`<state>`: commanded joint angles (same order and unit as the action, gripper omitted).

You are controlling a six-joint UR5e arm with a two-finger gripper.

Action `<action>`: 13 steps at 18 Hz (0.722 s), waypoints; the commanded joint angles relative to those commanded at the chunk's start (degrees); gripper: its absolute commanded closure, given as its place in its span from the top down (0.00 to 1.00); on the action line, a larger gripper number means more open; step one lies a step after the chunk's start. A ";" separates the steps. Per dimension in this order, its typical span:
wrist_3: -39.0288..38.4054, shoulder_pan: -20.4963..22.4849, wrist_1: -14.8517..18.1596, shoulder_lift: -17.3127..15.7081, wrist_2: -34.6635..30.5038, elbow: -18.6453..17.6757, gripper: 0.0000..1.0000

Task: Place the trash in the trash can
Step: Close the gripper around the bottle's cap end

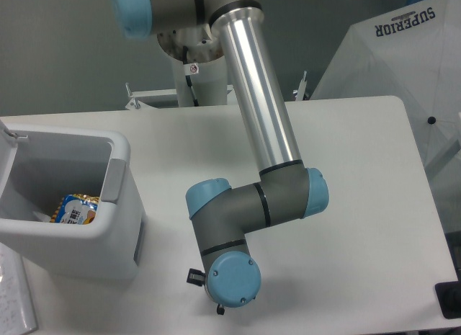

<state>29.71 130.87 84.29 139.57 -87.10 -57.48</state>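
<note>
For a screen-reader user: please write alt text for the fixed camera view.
A UR5e arm bends down over a white table, its wrist hiding the gripper. At left, a white trash can holds a blue snack packet.

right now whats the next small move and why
Probably finish closing the fingers to grasp whatever is under the wrist. It hangs low over the table near the front edge, hiding the hand. Only the snack packet shows inside the trash can; no other trash is visible.
</note>
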 joint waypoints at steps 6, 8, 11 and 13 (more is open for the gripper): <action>0.52 0.96 -0.70 -3.60 3.24 0.44 0.00; 0.79 2.02 -2.36 -5.62 7.01 0.53 0.00; 0.88 3.25 -6.05 -9.04 11.94 0.53 0.00; 0.88 4.04 -9.04 -11.59 16.59 0.53 0.00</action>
<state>30.59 134.91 75.25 127.98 -70.51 -56.95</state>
